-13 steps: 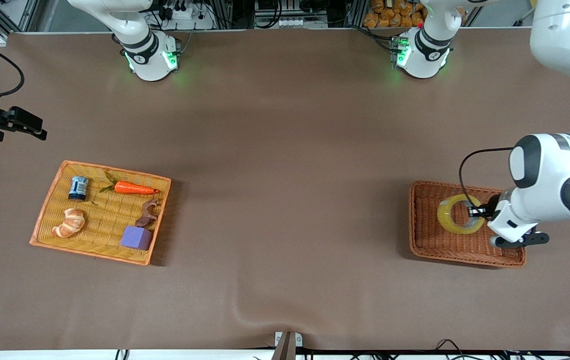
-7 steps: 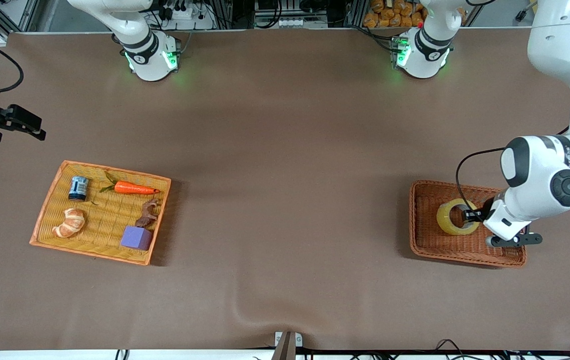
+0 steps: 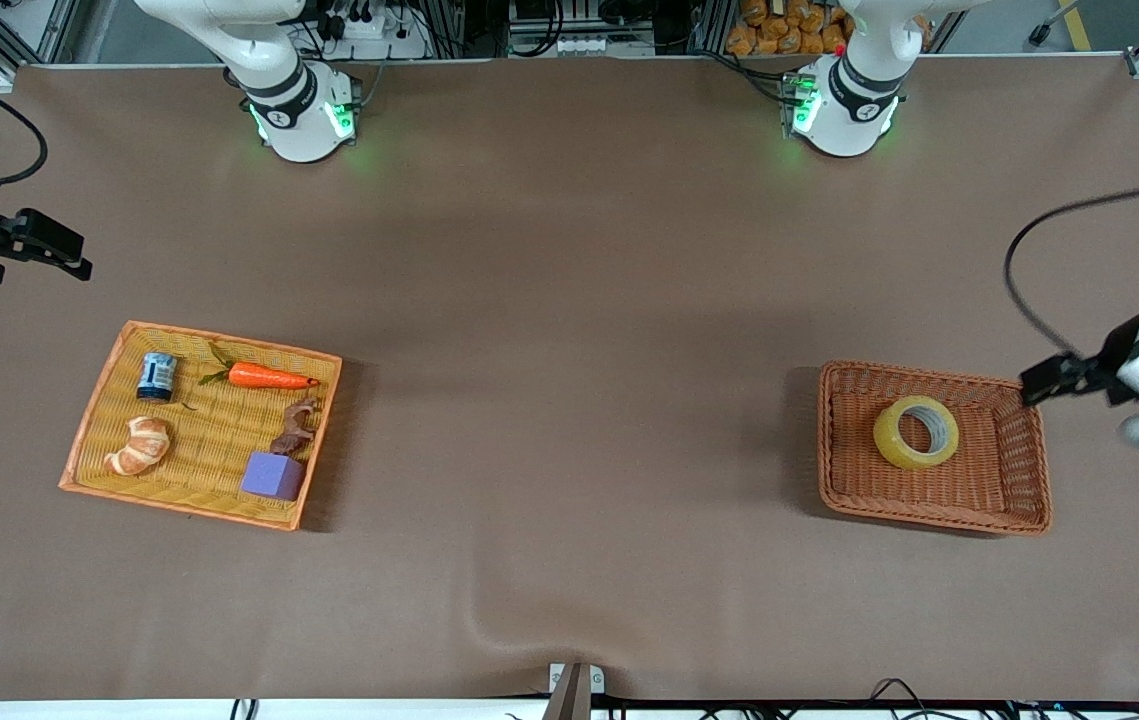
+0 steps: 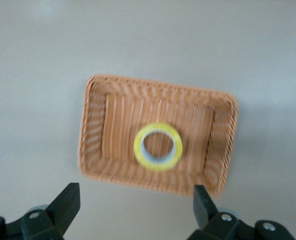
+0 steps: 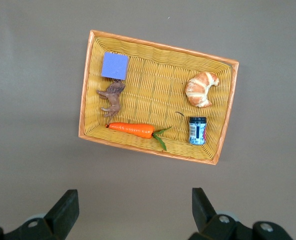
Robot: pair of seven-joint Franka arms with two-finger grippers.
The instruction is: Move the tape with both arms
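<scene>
From the front, the tape (image 3: 916,432) lies flat in the brown basket (image 3: 932,500) on the desk (image 3: 569,300). In the wrist views, the left hand (image 4: 133,210) and right hand (image 5: 133,210) hang wide open, empty

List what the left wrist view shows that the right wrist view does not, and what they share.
Left wrist view only: the yellowish ring-shaped tape roll lying flat in the brown wicker basket.

Right wrist view only: the yellow woven tray holding a purple cube, brown animal figure, orange carrot, croissant and dark can.

Both: brown tabletop and that arm's open black fingers.
</scene>
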